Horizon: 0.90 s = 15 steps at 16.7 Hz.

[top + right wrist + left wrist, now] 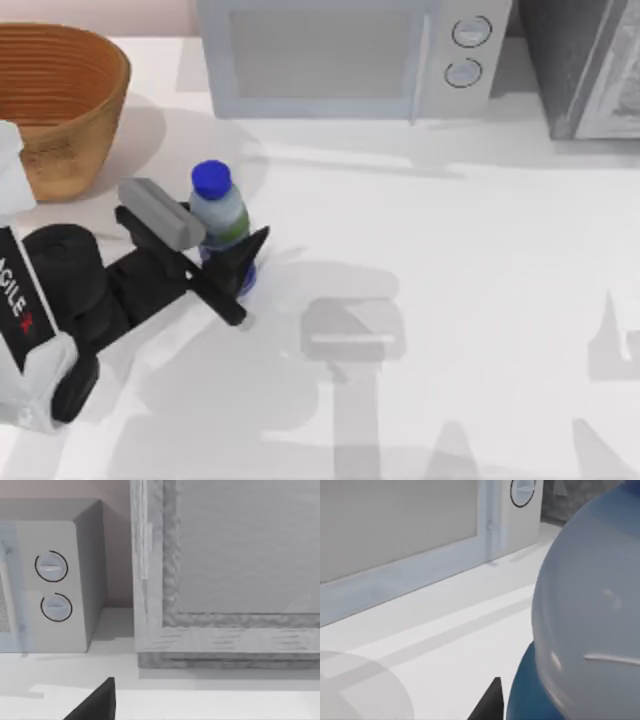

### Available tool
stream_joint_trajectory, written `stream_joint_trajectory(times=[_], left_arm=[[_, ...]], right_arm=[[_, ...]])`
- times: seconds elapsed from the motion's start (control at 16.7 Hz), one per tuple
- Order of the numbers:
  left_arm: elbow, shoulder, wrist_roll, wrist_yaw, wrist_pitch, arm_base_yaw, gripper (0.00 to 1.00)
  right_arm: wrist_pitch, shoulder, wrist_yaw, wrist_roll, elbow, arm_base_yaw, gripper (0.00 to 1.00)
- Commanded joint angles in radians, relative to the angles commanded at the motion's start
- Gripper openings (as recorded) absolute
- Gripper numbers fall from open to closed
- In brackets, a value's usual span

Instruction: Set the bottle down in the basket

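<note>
The left tool (222, 255) is closed around the lower body of the bottle (220, 215), which stands upright on the white surface (450, 250), near the basket (60, 100) at the far left. A microwave (350, 55) sits behind.

A small clear bottle (222, 225) with a blue cap, a green band and a dark blue base is seen upright on the white table, left of centre. Its lower body appears to be partly hidden. A round, light-brown woven basket (62, 105) with a ribbed inside is placed near it, at the far left corner.
</note>
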Motion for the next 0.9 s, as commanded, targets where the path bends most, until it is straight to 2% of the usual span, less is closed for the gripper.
stream_joint_trajectory(times=[0.12, 0.18, 0.72, 0.9], left_arm=[[0.000, 0.000, 0.000, 0.000, 0.000, 0.000, 0.02], [0.000, 0.000, 0.000, 0.000, 0.000, 0.000, 0.00], [-0.001, -0.001, 0.002, 0.000, 0.000, 0.001, 0.00], [0.056, -0.043, 0.014, 0.044, -0.063, 0.008, 0.00]], right_arm=[[0.000, 0.000, 0.000, 0.000, 0.000, 0.000, 1.00], [0.000, 0.000, 0.000, 0.000, 0.000, 0.000, 1.00], [0.000, 0.000, 0.000, 0.000, 0.000, 0.000, 1.00], [0.000, 0.000, 0.000, 0.000, 0.000, 0.000, 1.00]])
